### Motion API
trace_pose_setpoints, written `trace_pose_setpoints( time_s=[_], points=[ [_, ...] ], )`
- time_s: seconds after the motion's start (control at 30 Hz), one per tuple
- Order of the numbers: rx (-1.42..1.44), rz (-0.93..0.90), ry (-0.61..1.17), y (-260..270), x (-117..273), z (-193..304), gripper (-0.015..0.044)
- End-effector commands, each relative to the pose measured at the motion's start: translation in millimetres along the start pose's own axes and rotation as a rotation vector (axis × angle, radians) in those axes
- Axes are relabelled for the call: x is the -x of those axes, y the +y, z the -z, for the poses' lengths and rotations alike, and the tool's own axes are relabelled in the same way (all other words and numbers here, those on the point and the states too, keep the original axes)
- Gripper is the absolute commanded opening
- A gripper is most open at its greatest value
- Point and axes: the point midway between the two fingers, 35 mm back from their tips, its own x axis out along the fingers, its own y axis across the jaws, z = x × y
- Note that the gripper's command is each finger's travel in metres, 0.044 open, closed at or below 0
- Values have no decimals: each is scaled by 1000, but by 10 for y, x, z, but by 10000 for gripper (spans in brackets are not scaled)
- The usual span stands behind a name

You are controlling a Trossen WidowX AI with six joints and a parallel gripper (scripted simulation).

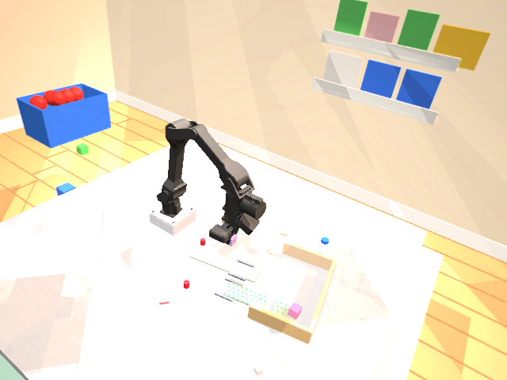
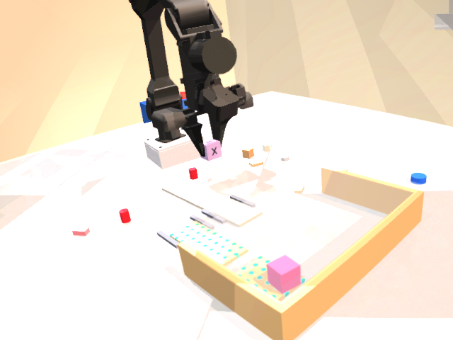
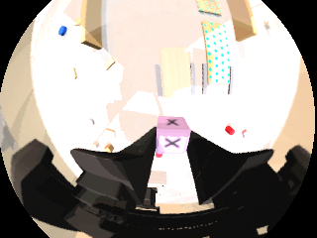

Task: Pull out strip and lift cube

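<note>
My gripper (image 3: 170, 130) is shut on the labelled cube, a light purple cube (image 1: 233, 240) (image 2: 212, 150) (image 3: 172, 135) with a dark X on its faces, and holds it up above the table. The plain pale strip (image 1: 225, 265) (image 2: 216, 206) (image 3: 175, 69) lies in one piece between two grey rails, its near part out of the tray. The dotted strip (image 1: 245, 293) (image 2: 210, 240) (image 3: 217, 52) is in two pieces with a gap. A plain pink cube (image 1: 295, 310) (image 2: 284, 273) sits on its far piece (image 1: 280, 306) (image 2: 252, 268) (image 3: 209, 7).
A wooden-walled tray (image 1: 280, 324) (image 2: 351, 261) surrounds the strips' far ends. Two red cylinders (image 1: 186, 284) (image 2: 124, 215) stand on the robot's side. Small orange and pale blocks (image 2: 247, 152) lie behind the gripper. A blue disc (image 1: 324, 240) (image 2: 417, 178) (image 3: 62, 31) lies beyond the tray.
</note>
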Motion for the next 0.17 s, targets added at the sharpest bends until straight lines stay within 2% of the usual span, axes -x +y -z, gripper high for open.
trace_pose_setpoints(
  time_s=[0.0,0.13],
  points=[
    [-6,-1,0,3,6,1,0],
    [-6,-1,0,3,6,1,0]
  ],
)
